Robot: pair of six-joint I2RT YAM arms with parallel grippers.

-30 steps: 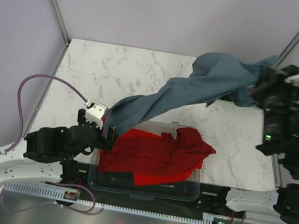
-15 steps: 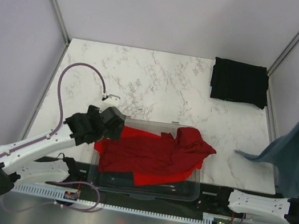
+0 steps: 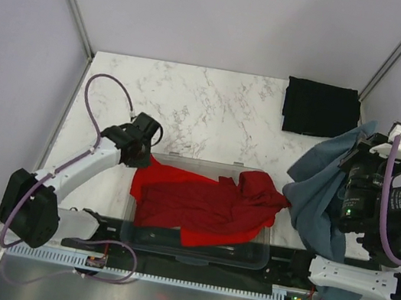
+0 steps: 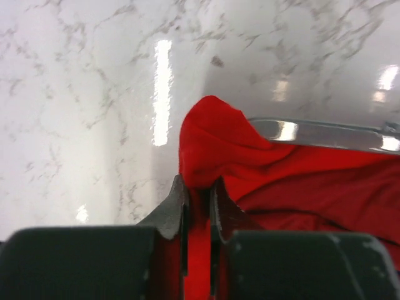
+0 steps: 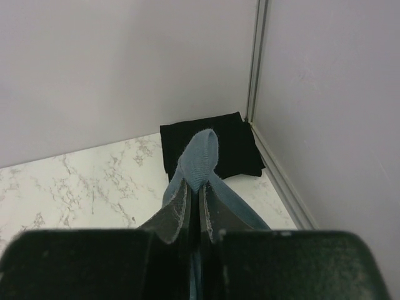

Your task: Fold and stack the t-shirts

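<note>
Left jaws: closed on a raised fold of the red shirt [image 4: 212,144]. The left wrist view shows the cloth pinched between the two tips and bunched into a rounded peak just beyond them.
Left arm [image 3: 73,166]: reaches from the near-left corner up and to the right, with its wrist at the far-left corner of the bin [image 3: 244,257].
Red shirt [image 3: 199,204]: lies crumpled in the bin and spreads across most of it. Its left edge is lifted at the rim, and a bunched part rises at the far right of the bin.
Bin: clear plastic, standing at the near edge of the table [image 3: 193,102] between the two arm bases. Its rim [image 4: 325,134] glints in the left wrist view.
Table: white with grey marble veining, bare across its far-left part.
Black shirt [image 3: 321,109]: folded into a flat rectangle, lying in the far-right corner of the table.
Blue-grey shirt [image 3: 317,194]: unfolded and hanging in loose folds from the right jaws over the right side of the table. Its left edge is just beside the red shirt's bunched part, and I cannot tell whether they touch. Its lower end falls past the near edge by the right arm's base.
Right jaws: closed on a pinch of the blue-grey shirt [image 5: 203,156], with a rounded fold poking past the tips. They are held above the table and face the black shirt [image 5: 237,147].
Right arm [image 3: 379,197]: raised at the right edge of the table.
</note>
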